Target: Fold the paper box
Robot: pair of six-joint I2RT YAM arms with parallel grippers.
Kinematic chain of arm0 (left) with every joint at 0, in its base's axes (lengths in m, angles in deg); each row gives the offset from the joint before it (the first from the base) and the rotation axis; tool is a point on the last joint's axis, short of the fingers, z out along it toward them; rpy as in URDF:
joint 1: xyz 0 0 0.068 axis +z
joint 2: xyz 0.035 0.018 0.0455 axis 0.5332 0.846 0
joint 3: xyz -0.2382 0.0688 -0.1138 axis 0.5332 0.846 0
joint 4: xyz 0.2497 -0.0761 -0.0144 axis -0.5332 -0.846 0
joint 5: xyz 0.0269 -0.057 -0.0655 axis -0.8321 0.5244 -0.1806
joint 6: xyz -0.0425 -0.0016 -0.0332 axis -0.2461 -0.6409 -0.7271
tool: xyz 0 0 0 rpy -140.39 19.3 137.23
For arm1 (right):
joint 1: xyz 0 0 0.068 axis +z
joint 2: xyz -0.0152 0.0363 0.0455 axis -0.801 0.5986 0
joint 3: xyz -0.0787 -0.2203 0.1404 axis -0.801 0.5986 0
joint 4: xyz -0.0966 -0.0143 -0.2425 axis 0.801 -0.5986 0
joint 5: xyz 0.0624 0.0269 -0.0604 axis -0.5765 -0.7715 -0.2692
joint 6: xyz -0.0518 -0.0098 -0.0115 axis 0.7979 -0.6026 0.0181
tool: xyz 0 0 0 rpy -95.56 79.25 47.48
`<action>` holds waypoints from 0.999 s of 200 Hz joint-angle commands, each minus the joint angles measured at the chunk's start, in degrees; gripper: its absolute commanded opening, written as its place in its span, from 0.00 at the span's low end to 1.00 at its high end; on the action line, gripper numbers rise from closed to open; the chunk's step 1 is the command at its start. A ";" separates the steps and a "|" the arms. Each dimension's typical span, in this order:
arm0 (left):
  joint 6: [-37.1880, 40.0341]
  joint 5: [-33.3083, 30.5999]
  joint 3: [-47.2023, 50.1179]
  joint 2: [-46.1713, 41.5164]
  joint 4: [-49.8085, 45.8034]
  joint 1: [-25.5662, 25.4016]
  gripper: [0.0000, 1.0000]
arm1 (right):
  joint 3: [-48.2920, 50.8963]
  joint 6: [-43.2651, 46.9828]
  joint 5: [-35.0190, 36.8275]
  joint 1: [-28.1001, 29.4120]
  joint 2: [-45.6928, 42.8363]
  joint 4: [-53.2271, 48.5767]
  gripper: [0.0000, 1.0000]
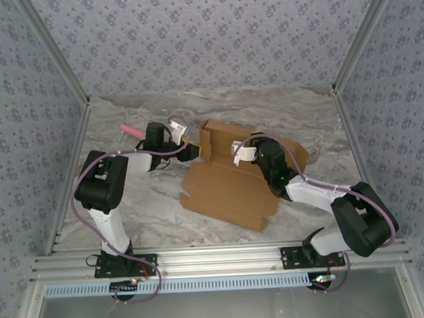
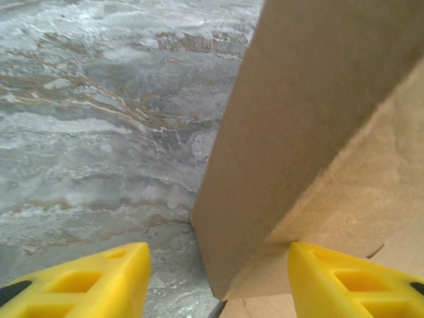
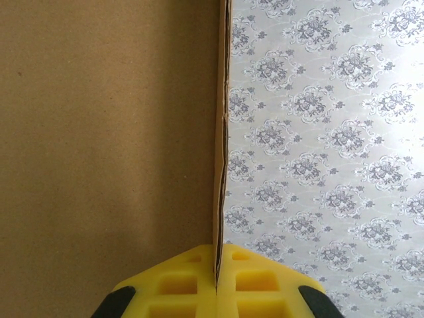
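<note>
Right gripper is pinching shut on an upright wall edge of the box. Left gripper is sitting half open, straddling a raised flap corner. The box is lying mid table.

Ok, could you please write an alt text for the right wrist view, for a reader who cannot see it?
The yellow right gripper is shut on the thin edge of the paper box, whose plain brown cardboard panel spreads to the left. To the right of the edge is a grey floral-patterned wall.
</note>
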 commanded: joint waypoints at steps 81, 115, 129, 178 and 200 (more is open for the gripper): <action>1.66 -1.19 -4.62 -0.16 -1.79 -1.97 0.60 | 0.59 -1.33 -1.08 0.75 -0.60 -2.90 0.00; 1.70 -1.41 -7.02 0.63 -3.16 -2.94 0.60 | 0.40 -1.65 -1.15 0.78 -0.83 -3.85 0.00; 1.52 -1.66 -7.54 1.04 -3.14 -3.20 0.59 | 0.28 -1.87 -1.24 0.79 -0.96 -4.10 0.00; 0.65 -5.42 -9.18 2.05 -3.58 -4.63 0.55 | 0.23 -2.73 -1.55 0.85 -0.96 -4.94 0.00; 0.16 -9.66 -9.23 2.37 -3.01 -5.55 0.52 | 0.03 -3.08 -1.67 0.93 -1.09 -5.65 0.00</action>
